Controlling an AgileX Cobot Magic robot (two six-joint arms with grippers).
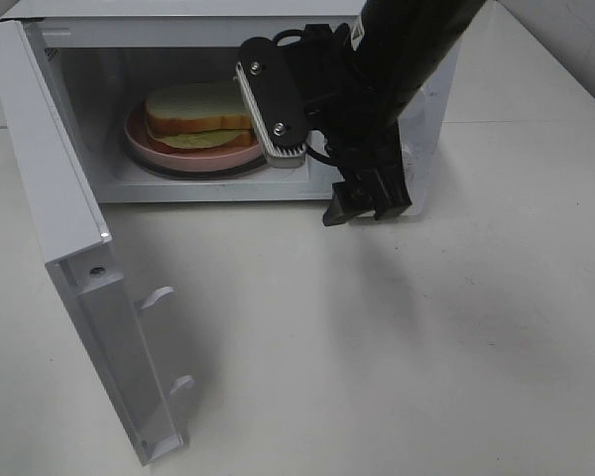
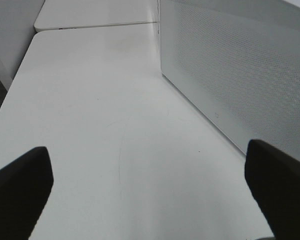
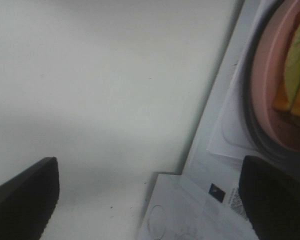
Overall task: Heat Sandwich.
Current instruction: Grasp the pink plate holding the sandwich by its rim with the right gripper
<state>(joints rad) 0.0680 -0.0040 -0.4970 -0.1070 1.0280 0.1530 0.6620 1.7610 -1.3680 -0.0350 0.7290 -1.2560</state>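
The sandwich [image 1: 200,115] is seen inside the open microwave [image 1: 228,25], resting on a round pink plate [image 1: 193,154] that is set on the turntable. Two square slices of soft, pale white bread with a tan crust are stacked, and a pale yellow-green filling shows at the edge between them. The plate is smooth and matte, with a raised rim. The microwave is a white box with smooth walls; its door [image 1: 74,258] is swung fully open to the left of the high view, and two hooked latch tabs are seen on its inner edge.

The counter [image 1: 377,347] is a flat, off-white, matte surface. In the left wrist view a white panel finely perforated with small dots [image 2: 240,70] stands on the counter close beside the left arm.

The right end effector [image 3: 150,197] is spread wide, and nothing is held between its dark fingers [image 3: 25,195]. In the high view the black right arm [image 1: 397,59] is seen just in front of the cavity's right half, and part of the opening is blocked by it. The left end effector [image 2: 150,192] is likewise spread wide and empty above bare counter.

A small dark label and some fine print are seen on the microwave in the right wrist view, but they are too blurred to be read.
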